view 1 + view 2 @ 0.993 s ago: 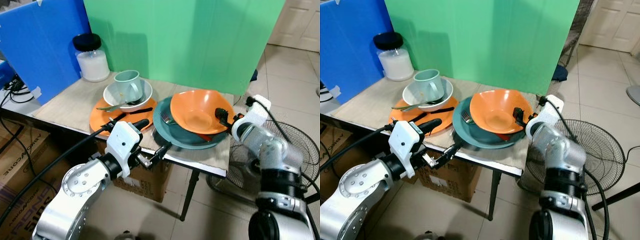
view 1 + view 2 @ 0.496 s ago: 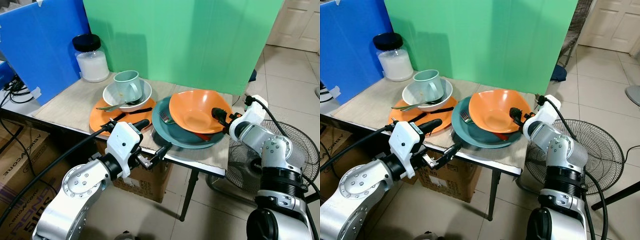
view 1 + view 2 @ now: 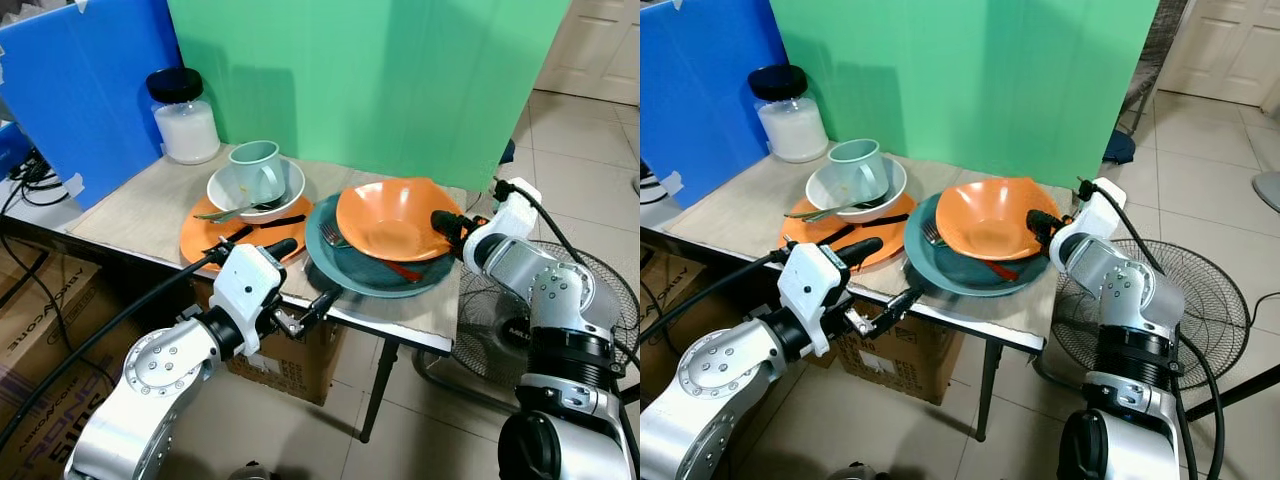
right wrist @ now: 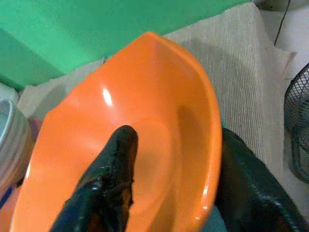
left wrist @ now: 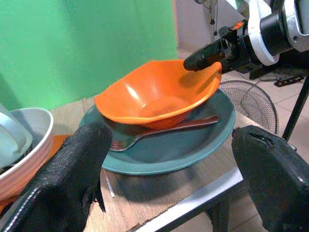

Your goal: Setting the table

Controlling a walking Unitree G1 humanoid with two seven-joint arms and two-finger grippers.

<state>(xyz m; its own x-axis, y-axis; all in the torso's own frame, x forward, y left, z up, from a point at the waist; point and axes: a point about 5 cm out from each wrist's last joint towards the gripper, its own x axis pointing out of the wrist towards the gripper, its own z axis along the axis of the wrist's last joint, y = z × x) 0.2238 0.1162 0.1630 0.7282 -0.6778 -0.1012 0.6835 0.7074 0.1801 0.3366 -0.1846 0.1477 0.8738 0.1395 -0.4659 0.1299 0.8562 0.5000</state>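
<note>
Lifting orange bowl (image 3: 388, 215) off teal plate (image 3: 345, 270): right pincer (image 3: 1040, 224) open around right rim, keep level, clear fork (image 5: 145, 137). Left pincer (image 3: 305, 283) apart, near surface (image 3: 130, 215) edge.

Bright even indoor light, soft shadows, sharp head views (wrist foregrounds blurred), mild gloss.

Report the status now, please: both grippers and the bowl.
Right gripper open at orange plastic bowl, rim between fingers, bowl tilted above teal plate. Left gripper open, near table edge. Fork lies under bowl.
</note>
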